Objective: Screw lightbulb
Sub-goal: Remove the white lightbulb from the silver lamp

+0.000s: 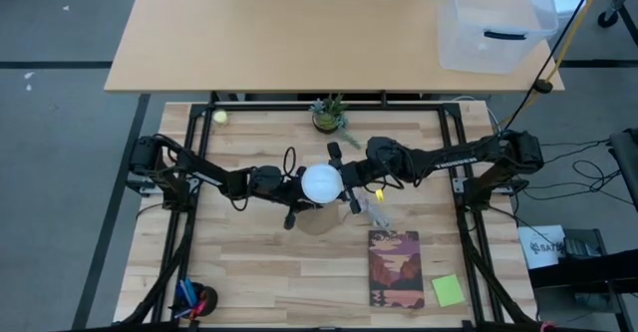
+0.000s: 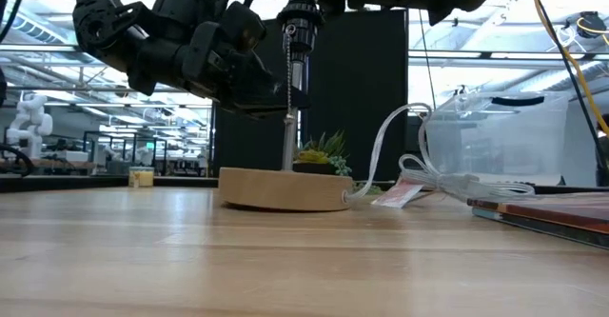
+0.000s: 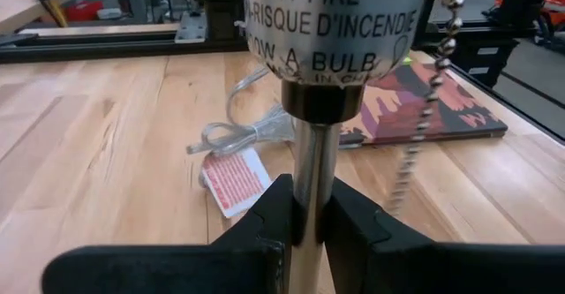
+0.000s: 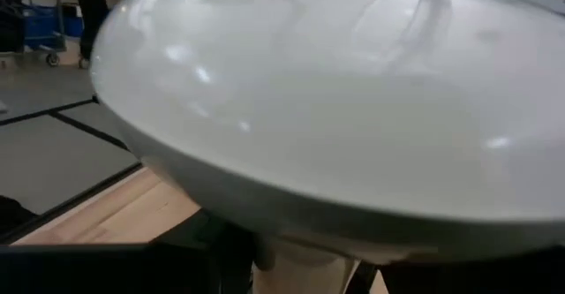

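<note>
A lamp stands on its round wooden base (image 2: pixel 281 189), with a thin metal stem (image 2: pixel 288 136) and a silvery socket (image 3: pixel 331 20) with a pull chain (image 3: pixel 433 109). The white lightbulb (image 1: pixel 321 182) sits on top of the socket; its frosted globe (image 4: pixel 335 109) fills the right wrist view. My left gripper (image 1: pixel 297 190) comes from the table's left and is shut on the stem. My right gripper (image 1: pixel 342 179) comes from the right and is at the bulb's underside. The low view cuts the bulb off. My left gripper pinches the lamp's metal stem (image 3: pixel 311 166) between its two fingers (image 3: pixel 274 214), just below the socket. The fingers come level from the table's left and lie across the stem. The lamp stands upright, its base on the table. My right gripper holds the lightbulb low down, at the pale neck (image 4: pixel 296 254) under the globe, with a dark finger (image 4: pixel 221 250) on either side. It comes about level from the table's right. The globe hides the place of contact. The bulb stands upright on the socket.
A clear cord with a red tag (image 3: pixel 231 177) lies beside the base. A picture book (image 1: pixel 395 269) and a green sticky note (image 1: pixel 448 290) lie near right. A small potted plant (image 1: pixel 329 113) and a small yellowish jar are at the far edge.
</note>
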You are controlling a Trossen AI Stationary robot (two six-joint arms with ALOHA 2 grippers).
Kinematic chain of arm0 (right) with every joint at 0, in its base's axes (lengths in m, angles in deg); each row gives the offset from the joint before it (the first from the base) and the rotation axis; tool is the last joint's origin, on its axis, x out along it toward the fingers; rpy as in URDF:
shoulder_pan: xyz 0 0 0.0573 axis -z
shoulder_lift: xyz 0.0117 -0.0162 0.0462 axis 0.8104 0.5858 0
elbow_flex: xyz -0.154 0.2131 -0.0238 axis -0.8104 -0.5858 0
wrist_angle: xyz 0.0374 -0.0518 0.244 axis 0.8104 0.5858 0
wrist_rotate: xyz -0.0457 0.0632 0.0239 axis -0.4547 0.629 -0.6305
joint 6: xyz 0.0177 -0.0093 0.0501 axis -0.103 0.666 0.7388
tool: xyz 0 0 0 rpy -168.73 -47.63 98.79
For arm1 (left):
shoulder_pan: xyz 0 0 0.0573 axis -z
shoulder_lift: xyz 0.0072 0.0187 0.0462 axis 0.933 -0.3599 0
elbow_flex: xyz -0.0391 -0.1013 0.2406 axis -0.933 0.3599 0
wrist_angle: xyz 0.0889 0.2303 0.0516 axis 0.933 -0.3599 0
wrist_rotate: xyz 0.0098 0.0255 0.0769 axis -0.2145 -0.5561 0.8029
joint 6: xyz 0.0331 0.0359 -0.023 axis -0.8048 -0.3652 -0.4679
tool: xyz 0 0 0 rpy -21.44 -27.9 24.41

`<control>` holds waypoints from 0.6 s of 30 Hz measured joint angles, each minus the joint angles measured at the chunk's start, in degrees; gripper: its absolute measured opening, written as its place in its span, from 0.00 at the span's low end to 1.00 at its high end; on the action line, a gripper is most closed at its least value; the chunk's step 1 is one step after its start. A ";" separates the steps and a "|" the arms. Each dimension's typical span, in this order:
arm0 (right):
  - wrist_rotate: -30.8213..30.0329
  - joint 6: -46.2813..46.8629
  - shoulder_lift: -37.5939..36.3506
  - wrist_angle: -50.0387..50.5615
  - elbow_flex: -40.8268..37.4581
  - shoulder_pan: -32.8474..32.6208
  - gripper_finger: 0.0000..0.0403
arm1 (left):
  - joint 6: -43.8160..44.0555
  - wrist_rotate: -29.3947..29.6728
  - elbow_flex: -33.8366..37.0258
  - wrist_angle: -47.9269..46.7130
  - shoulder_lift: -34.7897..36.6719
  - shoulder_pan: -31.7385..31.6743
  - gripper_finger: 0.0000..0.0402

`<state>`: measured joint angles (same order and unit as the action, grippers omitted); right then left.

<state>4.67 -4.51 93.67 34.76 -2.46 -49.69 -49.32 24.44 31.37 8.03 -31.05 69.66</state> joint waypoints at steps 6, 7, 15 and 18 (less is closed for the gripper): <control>1.65 1.57 0.13 -1.74 -0.05 -0.04 0.45 | -0.41 -0.06 0.02 0.16 0.02 0.00 0.11; 1.37 1.95 0.13 -1.80 -0.05 -0.23 0.46 | -0.41 0.09 0.04 0.26 0.02 0.02 0.11; -2.57 6.01 0.13 -2.25 -0.05 -1.66 0.54 | -0.60 1.75 0.09 0.44 0.00 0.13 0.11; -4.14 6.92 0.09 -2.95 -0.05 -2.28 0.60 | -0.58 2.68 0.11 0.42 0.00 0.12 0.11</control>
<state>0.54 2.42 93.76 31.82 -2.51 -51.97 -49.90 27.12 31.48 8.44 -31.05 69.77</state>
